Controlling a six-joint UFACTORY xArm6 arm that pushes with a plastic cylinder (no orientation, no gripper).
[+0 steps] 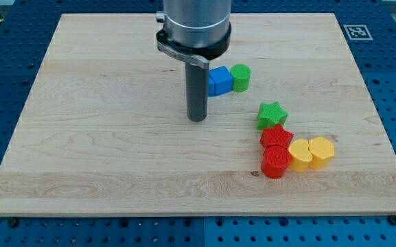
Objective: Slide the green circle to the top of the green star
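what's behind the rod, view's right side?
A blue block, its left part covered by the rod above my tip. Another blue block touches its right side. The covered block's full shape is hidden.

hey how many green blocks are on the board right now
2. The green circle sits near the view's top, touching a blue block on its right side. The green star lies lower right, above the red blocks. My tip hides none that I can tell.

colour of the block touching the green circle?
Blue, on the green circle's left; camera view, the only one.
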